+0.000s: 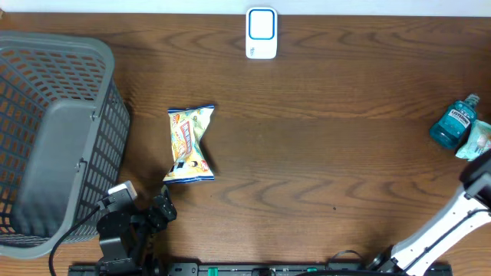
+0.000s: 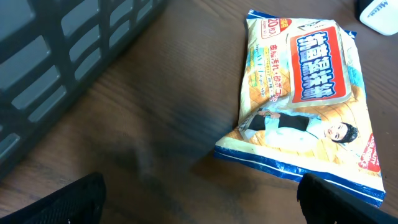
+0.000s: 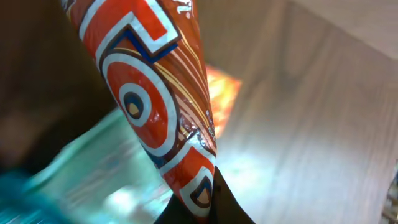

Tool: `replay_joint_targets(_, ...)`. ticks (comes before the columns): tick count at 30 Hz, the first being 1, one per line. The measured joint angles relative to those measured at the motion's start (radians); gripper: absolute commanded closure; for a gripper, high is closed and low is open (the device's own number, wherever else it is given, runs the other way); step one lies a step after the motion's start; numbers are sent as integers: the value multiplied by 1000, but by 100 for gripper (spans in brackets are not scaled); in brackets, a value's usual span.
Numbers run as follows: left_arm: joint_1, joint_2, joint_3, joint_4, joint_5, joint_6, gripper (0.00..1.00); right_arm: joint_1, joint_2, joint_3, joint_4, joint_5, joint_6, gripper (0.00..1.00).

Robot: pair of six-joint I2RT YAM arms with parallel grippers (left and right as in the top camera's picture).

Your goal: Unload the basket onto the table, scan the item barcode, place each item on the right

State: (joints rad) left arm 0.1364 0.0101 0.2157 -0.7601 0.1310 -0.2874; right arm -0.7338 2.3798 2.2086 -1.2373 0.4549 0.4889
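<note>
- One snack packet [image 1: 190, 144] lay flat on the table [image 1: 322, 153], beside the basket [image 1: 54, 138]; printed face up, no barcode showing; its long axis ran away from me, near end just beyond my left gripper [image 1: 163, 207]
- Carrying a packet in my right gripper to set it down was the step, I judged; next came gripping, lifting and turning the one by the basket toward the scanner [image 1: 261, 33]
- Left jaws stood wide, empty; my right gripper [image 3: 211, 208] was closed
</note>
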Motion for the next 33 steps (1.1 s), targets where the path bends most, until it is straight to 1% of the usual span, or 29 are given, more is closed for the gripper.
replay_joint_targets(7,0,0,0,0,0,0,2,-95,0,-55,21,-102,-3,99)
replay_joint_targets(8,0,0,0,0,0,0,2,-97,0,-67,23,-110,-3,93)
replay_joint_targets(11,0,0,0,0,0,0,2,-96,0,-90,21,-130,-3,69)
replay_joint_targets(12,0,0,0,0,0,0,2,-93,0,-91,18,-137,-2,63)
replay_joint_targets(13,0,0,0,0,0,0,2,-91,0,-91,14,-145,-3,53)
replay_joint_targets(14,0,0,0,0,0,0,2,-87,0,-91,10,-148,-2,46)
replay_joint_targets(16,0,0,0,0,0,0,2,-79,0,-91,-2,-155,8,34)
replay_joint_targets(18,0,0,0,0,0,0,2,-73,0,-91,-12,-163,18,31)
replay_joint_targets(25,0,0,0,0,0,0,2,-47,-32,-95,-11,-235,50,30)
replay_joint_targets(30,0,0,0,0,0,0,2,22,-163,-99,21,-329,61,29)
replay_joint_targets(32,0,0,0,0,0,0,2,80,-239,-98,33,-372,64,28)
replay_joint_targets(33,0,0,0,0,0,0,2,115,-272,-98,37,-396,64,26)
